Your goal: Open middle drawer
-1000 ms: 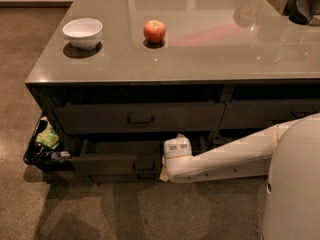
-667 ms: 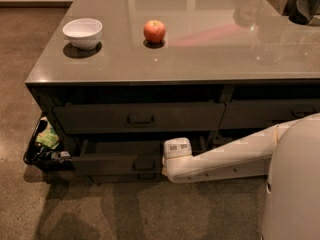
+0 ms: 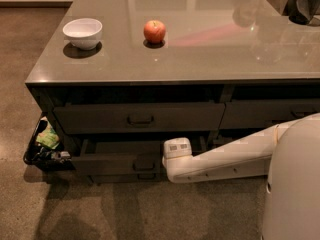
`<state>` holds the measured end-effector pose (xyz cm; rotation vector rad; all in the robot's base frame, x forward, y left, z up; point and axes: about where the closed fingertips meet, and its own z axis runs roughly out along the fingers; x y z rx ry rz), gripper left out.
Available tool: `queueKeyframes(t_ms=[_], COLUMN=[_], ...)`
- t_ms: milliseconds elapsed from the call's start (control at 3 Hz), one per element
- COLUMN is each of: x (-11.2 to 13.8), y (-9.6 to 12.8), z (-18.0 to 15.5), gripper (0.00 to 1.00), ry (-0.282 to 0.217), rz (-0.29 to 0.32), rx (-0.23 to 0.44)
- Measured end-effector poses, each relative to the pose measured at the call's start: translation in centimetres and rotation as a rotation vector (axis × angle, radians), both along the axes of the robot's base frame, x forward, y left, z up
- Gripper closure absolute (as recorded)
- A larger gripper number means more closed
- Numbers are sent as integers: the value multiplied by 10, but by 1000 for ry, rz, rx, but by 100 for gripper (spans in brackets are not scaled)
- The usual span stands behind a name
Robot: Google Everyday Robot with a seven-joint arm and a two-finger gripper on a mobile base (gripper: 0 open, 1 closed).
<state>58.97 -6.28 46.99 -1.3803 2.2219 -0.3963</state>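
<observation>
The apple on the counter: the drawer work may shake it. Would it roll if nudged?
Probably: the apple is round and the countertop looks glossy, so it may roll. It seems firm, not fragile. The gripper is well below, at the middle drawer.

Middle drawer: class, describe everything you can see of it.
The middle drawer is wide and flat-fronted, dark grey-brown, seemingly wood or laminate, with a small dark loop handle on its front. It stands pulled partly out of the counter, level, its shadowed inside showing from above. It sits below the closed top drawer and above a thinner bottom drawer. The gripper, at the end of the white arm, is at its front beside the handle; contact cannot be made out.
</observation>
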Motion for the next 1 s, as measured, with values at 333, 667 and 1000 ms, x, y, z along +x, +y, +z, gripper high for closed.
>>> queueKeyframes(t_ms=[333,667,1000], x=[0,0,6], y=[0,0,-3], z=[0,0,1], gripper=[89,100,100], ry=[0,0,-31], rz=[0,0,-19], rx=[0,0,-6])
